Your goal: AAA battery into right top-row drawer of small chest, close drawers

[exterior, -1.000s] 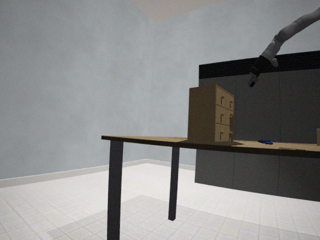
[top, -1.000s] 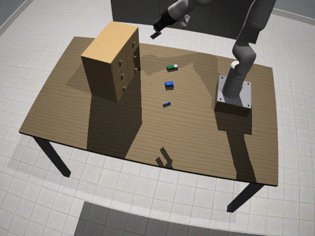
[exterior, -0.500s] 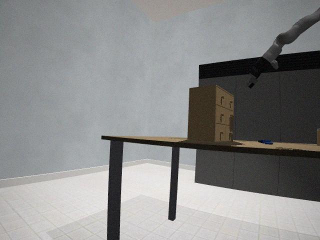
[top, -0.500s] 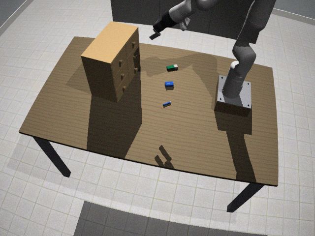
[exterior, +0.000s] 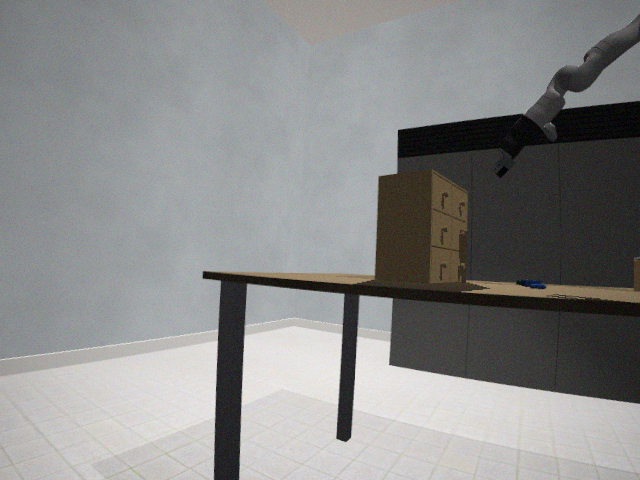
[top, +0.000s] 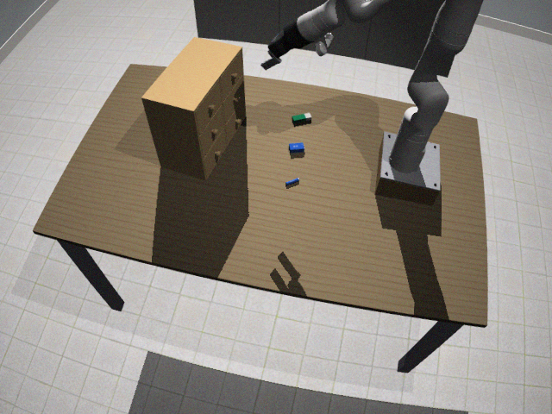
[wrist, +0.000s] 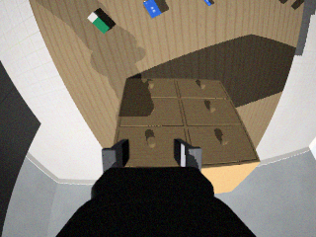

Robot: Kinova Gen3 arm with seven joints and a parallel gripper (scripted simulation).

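Note:
The chest stands upright with two columns of drawers, and all look pushed in. The top-row right drawer is at the far upper corner of the front (top: 233, 78), which also shows in the wrist view (wrist: 150, 134). My gripper (top: 269, 59) is open and empty, in the air above and out from that corner, as the side view shows too (exterior: 502, 167). Its fingers frame the top row.
A blue box (top: 296, 147) and a green-and-white box (top: 301, 118) lie on the table between the chest and the arm's base (top: 410, 171). The far table edge runs close behind the chest. A dark cabinet wall stands beyond the table.

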